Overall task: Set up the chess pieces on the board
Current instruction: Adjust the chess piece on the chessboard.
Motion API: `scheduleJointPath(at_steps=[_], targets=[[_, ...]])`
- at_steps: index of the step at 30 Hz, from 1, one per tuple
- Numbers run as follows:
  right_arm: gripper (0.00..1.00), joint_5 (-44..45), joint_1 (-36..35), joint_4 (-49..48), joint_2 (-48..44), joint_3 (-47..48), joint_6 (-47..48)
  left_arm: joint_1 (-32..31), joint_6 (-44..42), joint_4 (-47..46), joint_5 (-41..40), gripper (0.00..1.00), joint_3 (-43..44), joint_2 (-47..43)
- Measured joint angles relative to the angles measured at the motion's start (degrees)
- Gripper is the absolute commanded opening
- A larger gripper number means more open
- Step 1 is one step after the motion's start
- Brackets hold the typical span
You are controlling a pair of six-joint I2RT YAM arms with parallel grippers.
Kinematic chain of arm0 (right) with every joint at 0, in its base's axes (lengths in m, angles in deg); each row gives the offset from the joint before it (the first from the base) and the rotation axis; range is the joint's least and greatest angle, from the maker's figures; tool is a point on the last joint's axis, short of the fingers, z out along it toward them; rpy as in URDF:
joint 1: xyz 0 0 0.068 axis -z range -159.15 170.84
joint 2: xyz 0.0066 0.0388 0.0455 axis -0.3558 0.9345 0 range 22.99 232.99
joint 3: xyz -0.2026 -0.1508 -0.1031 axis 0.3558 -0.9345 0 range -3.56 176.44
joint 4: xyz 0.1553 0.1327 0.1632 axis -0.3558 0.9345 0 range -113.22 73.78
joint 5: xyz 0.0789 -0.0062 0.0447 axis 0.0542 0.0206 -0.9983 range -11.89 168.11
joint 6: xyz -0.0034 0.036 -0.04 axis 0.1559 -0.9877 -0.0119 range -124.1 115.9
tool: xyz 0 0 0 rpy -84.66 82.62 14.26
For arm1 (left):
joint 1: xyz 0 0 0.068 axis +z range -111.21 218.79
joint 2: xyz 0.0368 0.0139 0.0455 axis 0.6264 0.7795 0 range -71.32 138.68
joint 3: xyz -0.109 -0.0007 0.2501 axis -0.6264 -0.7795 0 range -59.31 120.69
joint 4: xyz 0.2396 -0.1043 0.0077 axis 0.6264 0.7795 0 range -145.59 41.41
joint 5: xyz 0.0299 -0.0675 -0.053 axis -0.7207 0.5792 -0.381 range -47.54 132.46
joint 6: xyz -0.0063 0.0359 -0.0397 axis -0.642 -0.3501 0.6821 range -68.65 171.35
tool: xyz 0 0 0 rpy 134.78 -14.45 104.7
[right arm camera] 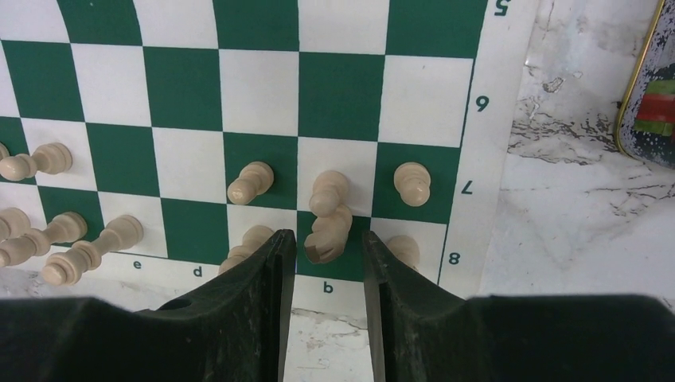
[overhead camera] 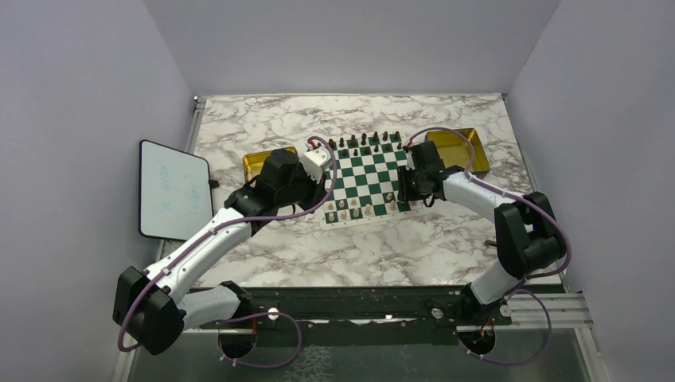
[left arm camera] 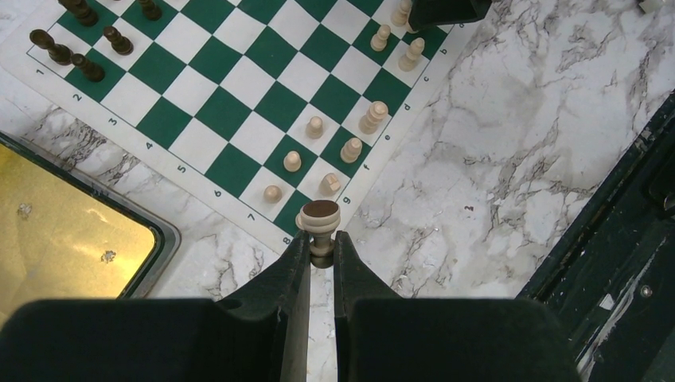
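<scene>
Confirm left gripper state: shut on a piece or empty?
Shut on a cream chess piece: the left gripper clamps its stem from both sides in the wrist view.

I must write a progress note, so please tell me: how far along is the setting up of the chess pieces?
Done: dark pieces stand on the far rows, and cream pieces fill much of rows 7 and 8 of the board. In hand: the left gripper is shut on a held piece at the board's corner; the right gripper is open around the b8 piece. Remaining: setting the held piece down and filling the other empty squares in rows 7 and 8.
</scene>
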Motion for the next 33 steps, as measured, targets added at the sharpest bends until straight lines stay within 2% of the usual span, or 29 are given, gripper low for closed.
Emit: scheduleJointPath(at_steps=[6,11,15,33], targets=[[0.36,0.0,0.0,0.0,1.2,0.8,0.5,0.0,0.0,0.0,0.1,0.08,-0.2,0.0],[0.26,0.0,0.0,0.0,1.9,1.2,0.8,0.0,0.0,0.1,0.1,0.08,-0.6,0.0],[0.23,-0.1,-0.3,0.0,1.9,1.2,1.0,0.0,-0.1,0.0,0.0,0.08,-0.7,0.0],[0.21,-0.6,-0.8,1.9,-2.1,-0.6,0.2,0.0,-0.2,0.0,0.1,0.08,-0.7,0.0]])
